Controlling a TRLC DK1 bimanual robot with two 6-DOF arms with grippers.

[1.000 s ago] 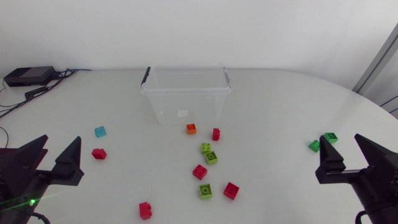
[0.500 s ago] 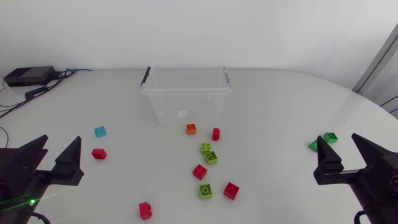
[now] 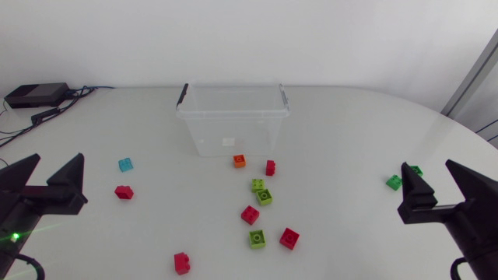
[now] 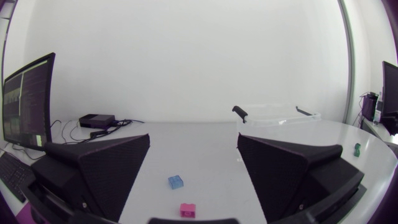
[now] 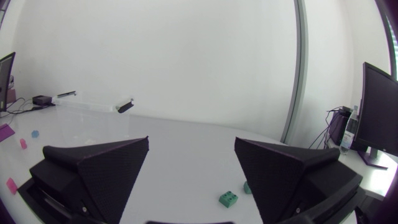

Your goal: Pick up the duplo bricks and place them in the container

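White and matte, the table (image 3: 342, 124) curves round along its right side; a flat black box (image 3: 35, 95) with cables sits at its far left corner. At the left edge the left claw (image 3: 59, 158) hangs with its broad wedge fingers spread wide, holding nothing. Ahead of it lie a light blue brick (image 3: 125, 164) and a red brick (image 3: 124, 191), near each other. The left wrist view frames this pair low between the fingers, with the container far beyond. A lone front brick (image 3: 182, 263), also red, lies nearest the front edge.

At the far middle stands the container (image 3: 233, 117), a clear, thin-walled rectangular tub with dark handle clips at both ends. All the bricks lie outside it. Just before it sit an orange brick (image 3: 240, 161) and a small red block (image 3: 270, 167), then two lime bricks (image 3: 261, 191) touching, then a loose trio (image 3: 257, 238) of red, lime and red. A wide stretch of table separates these from two green bricks (image 3: 394, 183) beside the right claw (image 3: 427, 164), whose fingers stand wide apart. From above, one green brick is half hidden behind a fingertip. The right wrist view shows one of them in the open between the fingers.
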